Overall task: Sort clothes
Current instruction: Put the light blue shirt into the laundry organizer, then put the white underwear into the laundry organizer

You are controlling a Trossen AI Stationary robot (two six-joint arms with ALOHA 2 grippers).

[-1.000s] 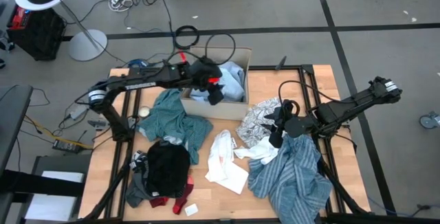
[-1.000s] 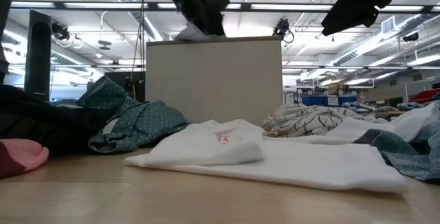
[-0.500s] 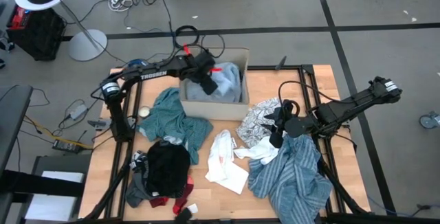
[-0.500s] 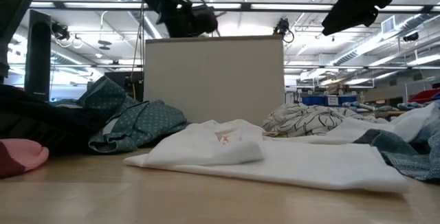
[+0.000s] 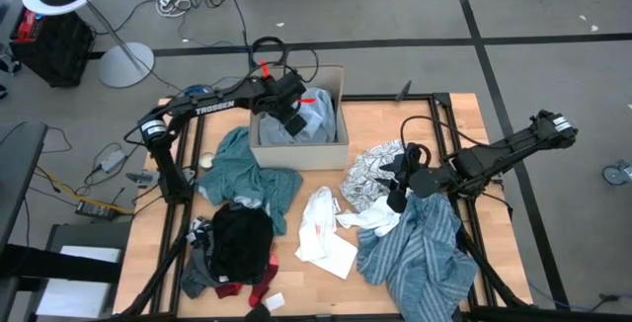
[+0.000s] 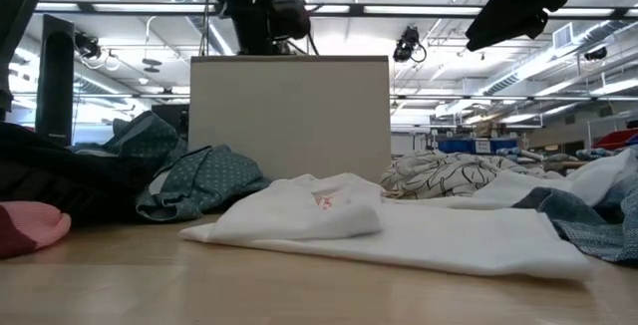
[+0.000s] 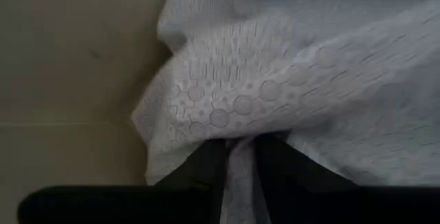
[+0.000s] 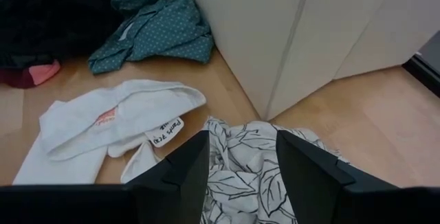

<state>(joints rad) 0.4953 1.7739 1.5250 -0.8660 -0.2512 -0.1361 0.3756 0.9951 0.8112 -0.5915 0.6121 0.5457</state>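
A tan cardboard box (image 5: pixel 296 154) stands at the table's far middle with a light-blue shirt (image 5: pixel 318 115) lying in it. My left gripper (image 5: pixel 292 120) reaches down into the box and is shut on that shirt (image 7: pixel 289 66). In the low view the box wall (image 6: pixel 289 116) hides its fingertips. My right gripper (image 5: pixel 396 190) hangs open well above a black-and-white leaf-print cloth (image 8: pixel 240 176), one finger on either side of it. On the table lie teal (image 5: pixel 242 169), black (image 5: pixel 242 238), white (image 5: pixel 321 233) and blue-striped (image 5: pixel 420 248) clothes. My left gripper pinches a raised fold of the light-blue shirt (image 7: pixel 239 165) between its two fingers, coming steeply from above into the box. The cloth bunches up over the fingers (image 7: pixel 199 169). The rest of the shirt lies in the box.
Small red items (image 5: pixel 259 290) lie by the black garment near the front left edge. The white garment (image 8: pixel 117 114) and the box wall (image 8: pixel 275 38) lie ahead of my right gripper. Bare wood shows at the table's front middle (image 5: pixel 326 287).
My left gripper has sunk into the box toward the table's far left, tipped more steeply down, and closed on a fold of the light-blue shirt. The box has slid a little toward the table's left edge.
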